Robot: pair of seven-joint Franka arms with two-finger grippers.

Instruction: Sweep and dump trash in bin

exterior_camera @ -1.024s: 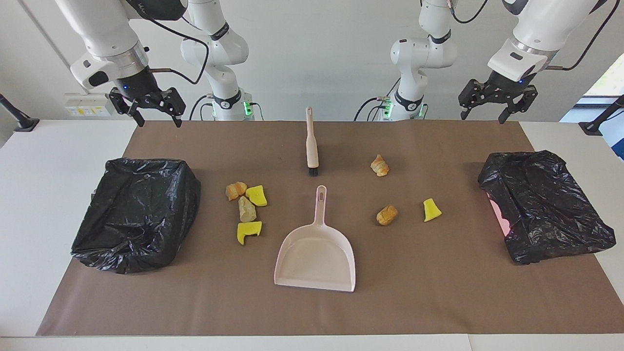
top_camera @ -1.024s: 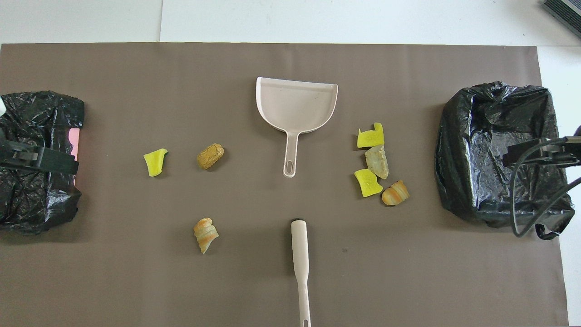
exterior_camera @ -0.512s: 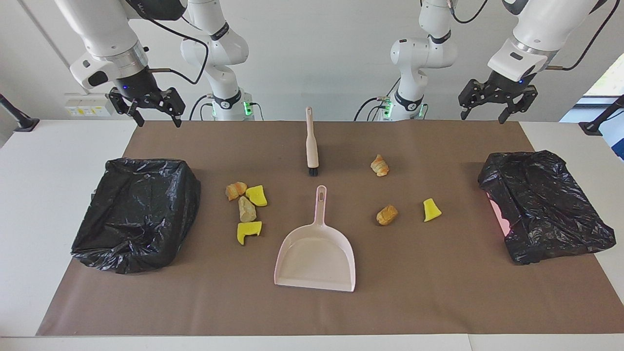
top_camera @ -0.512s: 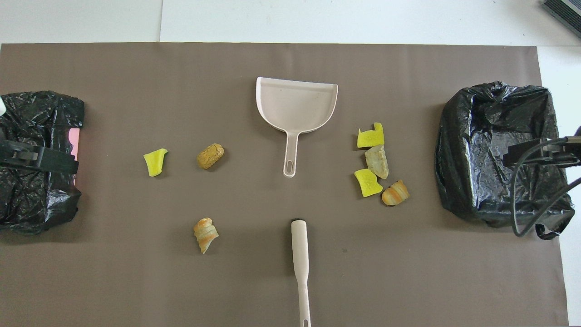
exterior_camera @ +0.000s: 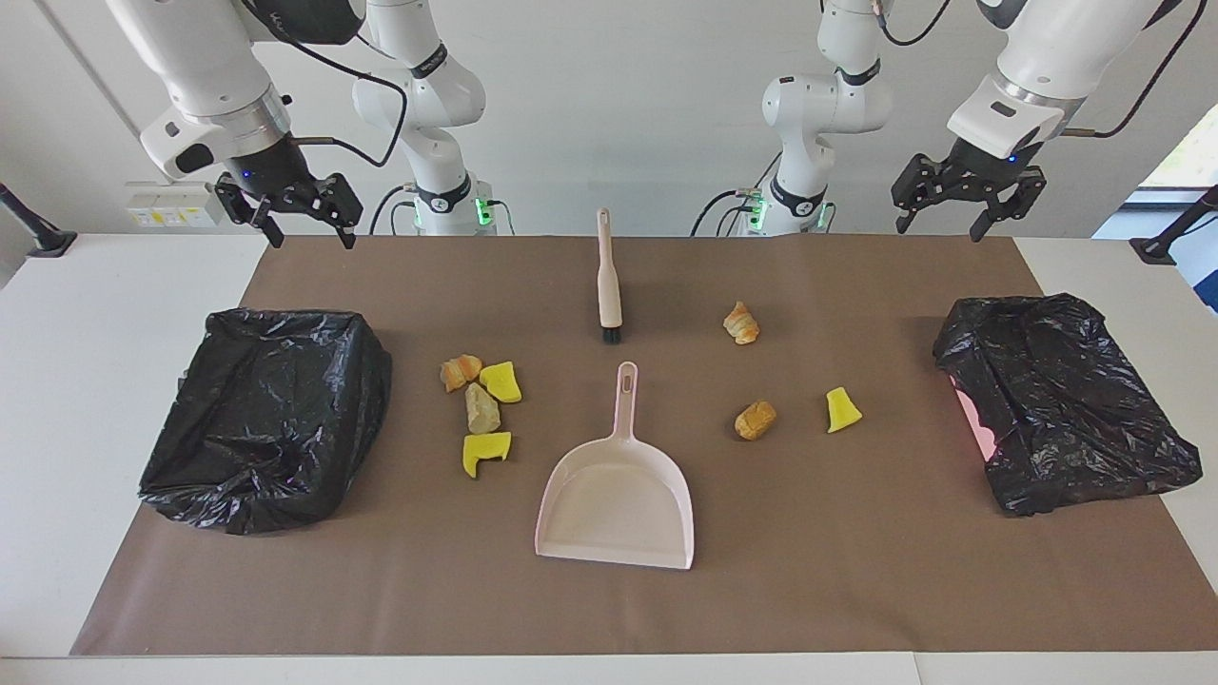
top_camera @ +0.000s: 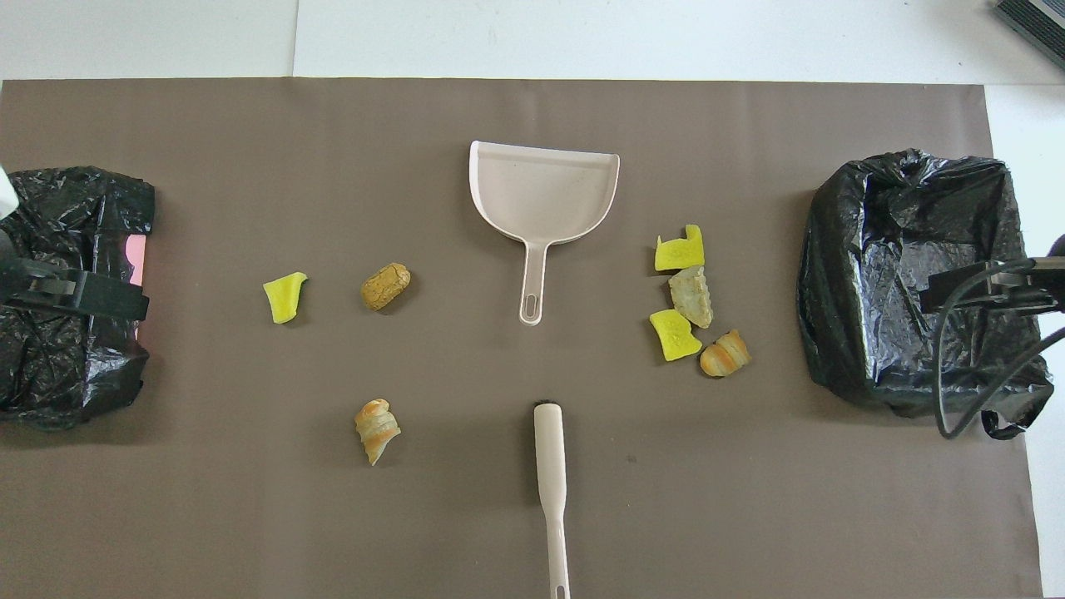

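Both the left gripper [exterior_camera: 952, 211] and right gripper [exterior_camera: 303, 222], fingers apart and empty, had barely lifted, leaving brush [exterior_camera: 608, 283], dustpan [exterior_camera: 617, 499] and trash [exterior_camera: 481, 407] untouched below them.

Lay scattered on the brown mat: seven small pieces of trash, yellow foam wedges and tan-orange bread-like chunks [exterior_camera: 481, 405] [top_camera: 693, 304]. Four clustered toward the right arm's end of the table, between beige plastic dustpan [exterior_camera: 617, 499] [top_camera: 542, 195] and black-bagged bin [exterior_camera: 266, 416] [top_camera: 919, 279]; three well apart toward the left arm's end.
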